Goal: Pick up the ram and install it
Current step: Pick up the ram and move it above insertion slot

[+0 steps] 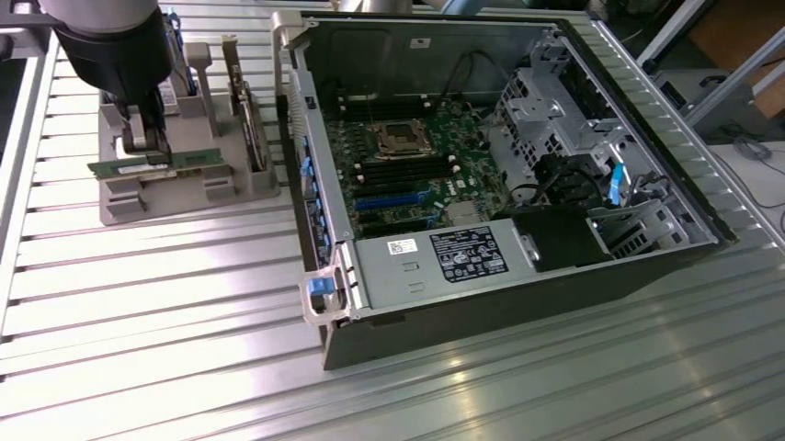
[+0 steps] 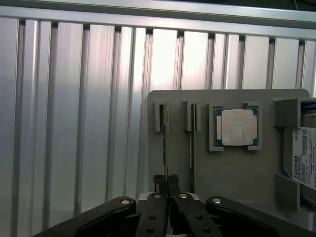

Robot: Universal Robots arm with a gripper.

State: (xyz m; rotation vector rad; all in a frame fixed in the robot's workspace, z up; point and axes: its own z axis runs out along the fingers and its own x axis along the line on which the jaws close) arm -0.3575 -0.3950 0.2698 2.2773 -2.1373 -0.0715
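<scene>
The hand [image 1: 145,138] is low over the grey holder [image 1: 184,197] at the exterior view's left, and it has the ram [image 1: 184,160] between its fingers. From the wrist view you see it plainly: the two black fingertips [image 2: 159,181] are pinched almost together, with only the thin upper edge of the green stick [image 2: 165,138] between them, so the hand [image 2: 166,183] is closed on the ram, which stands on edge in its slot in the holder [image 2: 237,173]. Whether it has cleared the slot at all, I cannot tell. Just beside it, the second stick [image 2: 191,143] stands in its own slot, untouched. Beyond that is the square processor chip [image 2: 237,127] in its frame, and then the hard drive [image 2: 306,158] at the holder's far side. Close beside the holder on the tabletop [image 1: 160,303], the open computer case [image 1: 466,322] lies with its motherboard [image 1: 405,175] facing up and the dark memory slots [image 1: 392,170] in sight. By my reckoning the ram is a light, stiff little board, but a delicate one: thin, with chips on its faces and contacts along the lower edge. The sensible hold is the one we see here, across the flat faces near the middle of the top edge, so it hangs level and does not tip. The faces look smooth, so I would expect it to slip or twist if pinched off-centre.
</scene>
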